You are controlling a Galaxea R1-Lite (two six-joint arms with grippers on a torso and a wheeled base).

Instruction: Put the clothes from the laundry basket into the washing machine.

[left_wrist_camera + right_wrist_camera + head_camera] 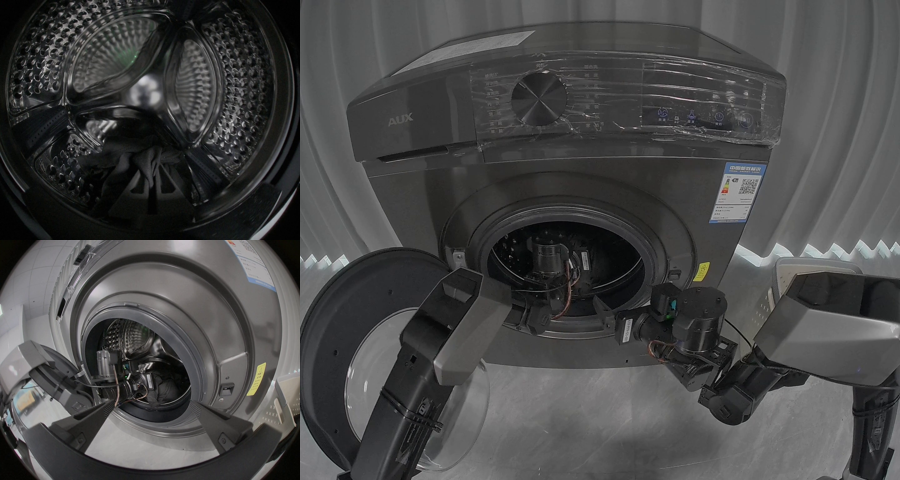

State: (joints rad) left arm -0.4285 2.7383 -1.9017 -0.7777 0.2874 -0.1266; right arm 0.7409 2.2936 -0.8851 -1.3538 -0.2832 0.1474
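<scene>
The grey washing machine (569, 187) stands with its round opening (569, 269) uncovered. My left arm reaches through it into the steel drum (243, 78). Inside, the left gripper (153, 190) has its fingers together on a strip of a dark garment (125, 153) that lies heaped on the drum's bottom. The same dark clothes (165, 388) lie just beyond the left wrist (125, 388). My right gripper (606, 319) hovers outside by the lower right rim of the opening, open and empty, its fingers (218, 424) spread wide. The white laundry basket (812, 265) stands right of the machine, behind the right arm.
The machine's door (356, 325) is swung fully open to the left, its glass bowl (462, 406) facing outward beside my left forearm. Grey floor (581, 419) lies before the machine. Pleated curtains (850, 125) hang behind.
</scene>
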